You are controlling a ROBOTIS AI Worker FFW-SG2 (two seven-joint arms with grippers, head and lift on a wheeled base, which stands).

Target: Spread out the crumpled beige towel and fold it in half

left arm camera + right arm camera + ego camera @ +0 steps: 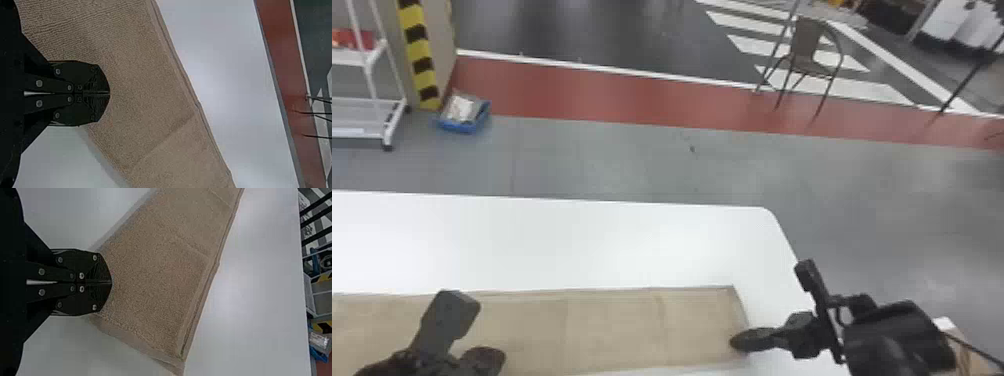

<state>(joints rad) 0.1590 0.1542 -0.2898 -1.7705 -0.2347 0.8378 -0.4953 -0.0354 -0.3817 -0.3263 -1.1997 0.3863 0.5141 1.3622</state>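
Well, low in the head view, the left gripper (487, 356) was at the lower left and the right gripper (739, 341) at the lower right, by the towel's right end. In each one's own wrist view the jaws were together, tip against tip.

The towel (612, 325) lay as a long flat band along the bottom of the frame, from the left edge to right of centre, faint creases across it and its layered edges on the far side. Under it was the white table (557, 240), smooth, with a rounded far corner right of centre.

Past that came grey floor (632, 160), then a red strip (582, 95). At the upper left were a blue tray (464, 122), a white rack (394, 122) and a yellow-black striped post (418, 50); at the upper right, a chair (806, 47) among white floor stripes (857, 89).
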